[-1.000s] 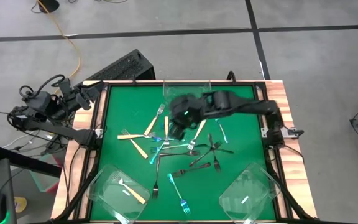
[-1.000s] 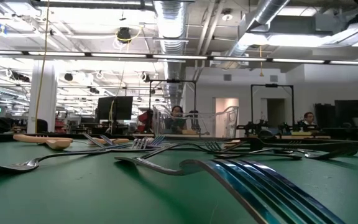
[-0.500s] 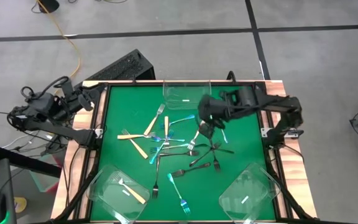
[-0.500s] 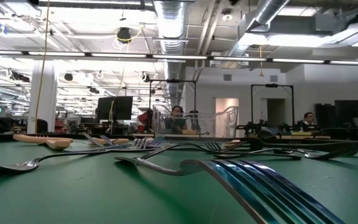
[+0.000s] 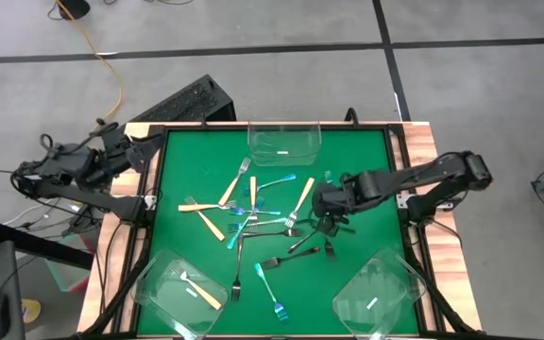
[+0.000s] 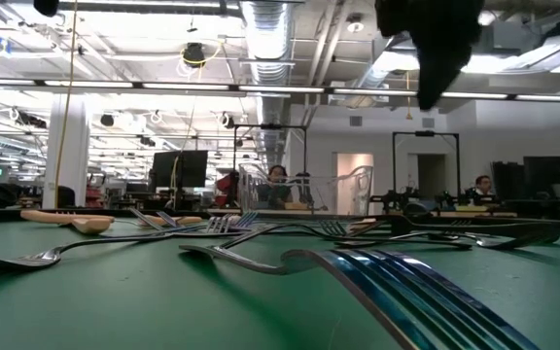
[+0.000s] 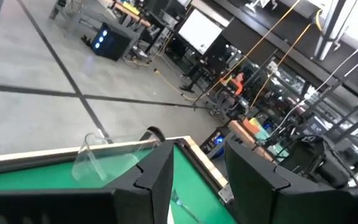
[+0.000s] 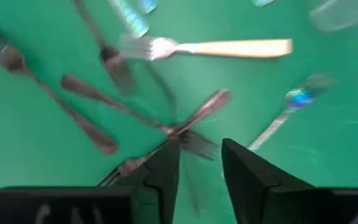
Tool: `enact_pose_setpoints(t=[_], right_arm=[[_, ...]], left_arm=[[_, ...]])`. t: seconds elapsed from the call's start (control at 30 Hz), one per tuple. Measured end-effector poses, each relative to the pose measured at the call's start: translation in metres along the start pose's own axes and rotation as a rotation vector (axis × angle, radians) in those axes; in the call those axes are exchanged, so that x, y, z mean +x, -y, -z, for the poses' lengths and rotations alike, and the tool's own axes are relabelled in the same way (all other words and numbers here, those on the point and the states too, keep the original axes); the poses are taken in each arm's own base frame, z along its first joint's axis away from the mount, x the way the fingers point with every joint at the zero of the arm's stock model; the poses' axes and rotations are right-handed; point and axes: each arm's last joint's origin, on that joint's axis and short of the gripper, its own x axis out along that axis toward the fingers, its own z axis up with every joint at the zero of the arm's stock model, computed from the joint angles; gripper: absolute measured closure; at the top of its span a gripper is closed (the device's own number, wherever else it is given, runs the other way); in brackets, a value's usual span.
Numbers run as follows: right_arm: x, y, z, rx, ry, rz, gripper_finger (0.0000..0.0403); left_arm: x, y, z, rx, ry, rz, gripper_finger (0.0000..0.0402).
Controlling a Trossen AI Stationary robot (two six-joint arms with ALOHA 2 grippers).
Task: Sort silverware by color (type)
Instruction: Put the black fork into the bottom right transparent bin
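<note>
Silverware lies scattered on the green mat: tan-handled forks [image 5: 229, 188], blue-handled forks [image 5: 270, 287] and dark grey forks [image 5: 278, 260]. My right gripper [image 5: 325, 203] hangs open, pointing steeply down, above two crossed dark grey forks [image 8: 182, 130] right of the pile; its fingers [image 8: 166, 168] touch nothing. A tan-handled fork [image 8: 229, 48] lies just beyond them. In the low view the right gripper [image 6: 434, 49] shows well above the mat. My left gripper [image 7: 197, 180] waits open past the table's far left corner [image 5: 138, 149].
Three clear tubs stand on the mat: one at the far edge [image 5: 284, 142], one at the near left [image 5: 163, 279] holding a tan-handled fork, one at the near right [image 5: 378, 295]. A wooden rim [image 5: 421, 142] borders the mat. A blue fork head [image 6: 406, 282] lies close to the low camera.
My right gripper has swung from above the middle of the fork pile toward the table's right edge and come down, tipping more steeply downward; it now shows at the top of the low view. The forks lie where they were.
</note>
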Motion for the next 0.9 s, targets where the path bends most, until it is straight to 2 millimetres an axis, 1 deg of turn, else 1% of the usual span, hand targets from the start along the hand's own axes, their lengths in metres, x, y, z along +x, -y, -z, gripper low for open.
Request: enact_pose_setpoints(t=[0.2, 0.3, 0.4, 0.5, 0.77, 0.9], right_arm=[[0.045, 0.006, 0.005, -0.027, -0.056, 0.009, 0.0184], [0.062, 0.008, 0.002, -0.066, -0.092, -0.001, 0.0167], [0.079, 0.003, 0.000, -0.133, -0.125, -0.030, 0.0164], [0.090, 0.000, -0.002, -0.178, -0.140, -0.059, 0.0163], [0.118, -0.008, -0.007, -0.233, -0.145, -0.068, 0.0163], [0.132, -0.008, -0.007, -0.235, -0.170, -0.052, 0.0163]], left_arm=[[0.000, -0.002, 0.002, 0.008, -0.017, -0.017, 0.0273], [0.000, -0.003, 0.003, 0.011, -0.021, -0.023, 0.0273], [0.000, -0.004, 0.004, 0.009, -0.026, -0.029, 0.0274], [0.000, -0.004, 0.004, 0.009, -0.027, -0.032, 0.0274], [0.000, -0.004, 0.004, 0.011, -0.024, -0.034, 0.0274], [0.000, -0.004, 0.004, 0.011, -0.024, -0.035, 0.0274]])
